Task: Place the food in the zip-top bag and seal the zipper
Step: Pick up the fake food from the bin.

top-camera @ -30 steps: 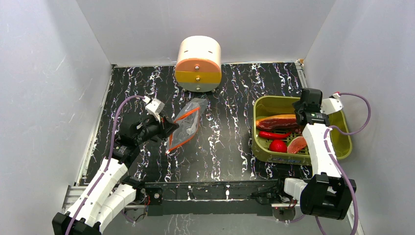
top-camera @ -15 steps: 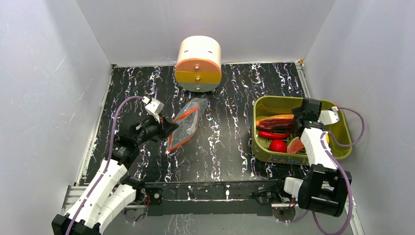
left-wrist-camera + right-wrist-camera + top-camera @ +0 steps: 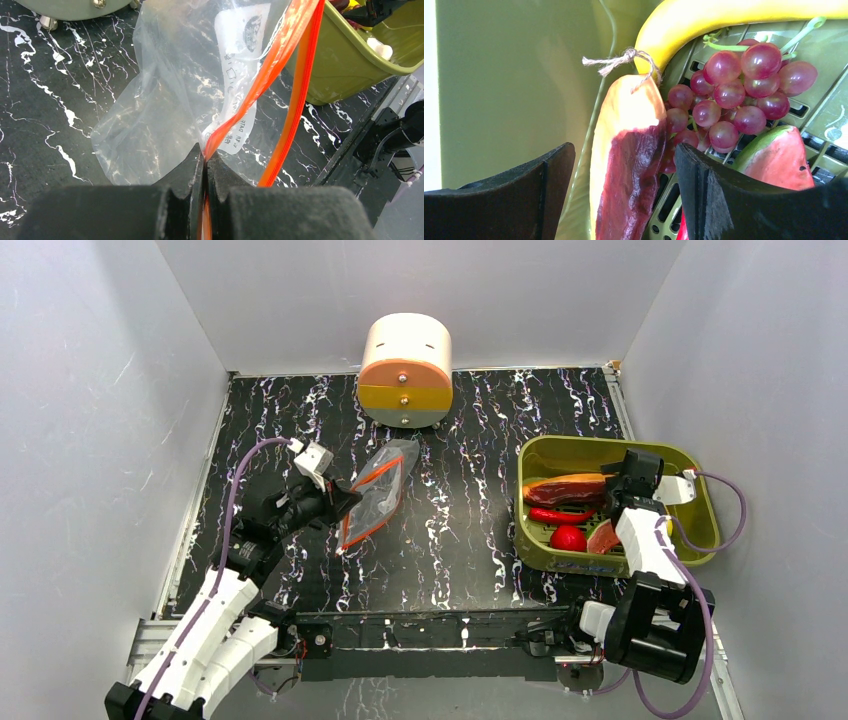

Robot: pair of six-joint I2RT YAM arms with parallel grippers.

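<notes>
At table left, left gripper (image 3: 205,162) clamped on zipper (image 3: 287,50), holding zip-top bag (image 3: 165,100) mouth up; inside olive bin (image 3: 580,443), right gripper (image 3: 621,175) jaws apart astride sausage (image 3: 624,125); pick step, I judge; next: close, lift, carry to bag.

Location: robot lab test cell. Evidence: black marbled tabletop (image 3: 450,550) boxed by plain grey panels (image 3: 100,390) on three sides; my left arm (image 3: 215,605) and right arm (image 3: 645,540) bolted at its near edge.
</notes>
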